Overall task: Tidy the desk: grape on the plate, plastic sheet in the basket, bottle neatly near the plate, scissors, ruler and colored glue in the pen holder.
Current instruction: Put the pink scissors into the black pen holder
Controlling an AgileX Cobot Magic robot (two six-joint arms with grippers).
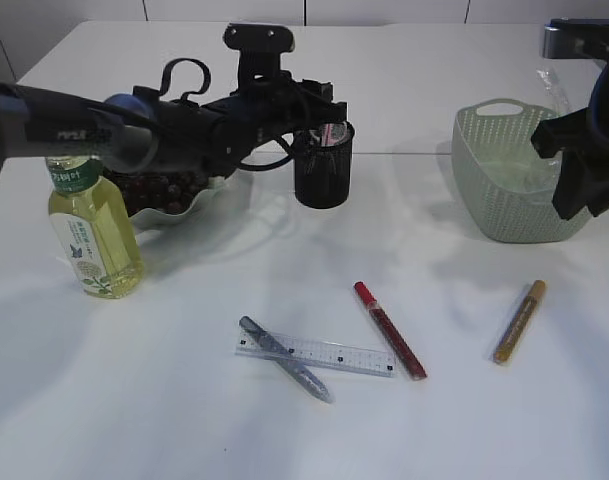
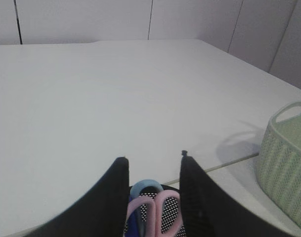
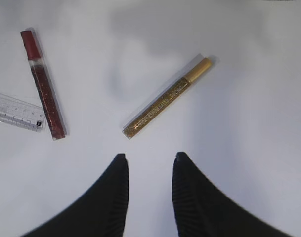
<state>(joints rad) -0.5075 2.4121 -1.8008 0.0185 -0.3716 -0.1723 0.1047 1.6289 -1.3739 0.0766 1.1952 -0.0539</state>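
Pink-handled scissors [image 2: 155, 212] upright in black mesh pen holder [image 1: 323, 165], between parted fingers of left gripper [image 2: 154, 165], no contact seen. Right gripper [image 3: 149, 163] parted, empty, above gold glue pen [image 3: 166, 97] on table [image 1: 184, 400]. Red glue pen [image 1: 389, 329] touching ruler [image 1: 316, 353]; grey glue pen [image 1: 284, 358] across ruler. Grapes [image 1: 154, 190] on plate [image 1: 189, 205]; bottle [image 1: 92, 225] beside it. Plastic sheet [image 1: 514, 175] in green basket [image 1: 484, 160].

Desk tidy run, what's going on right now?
The left gripper hangs over the pen holder, jaws open, with the scissors in the holder below. The right gripper is empty, open above the gold glue pen. The ruler, red glue pen and silver glue pen lie on the table.
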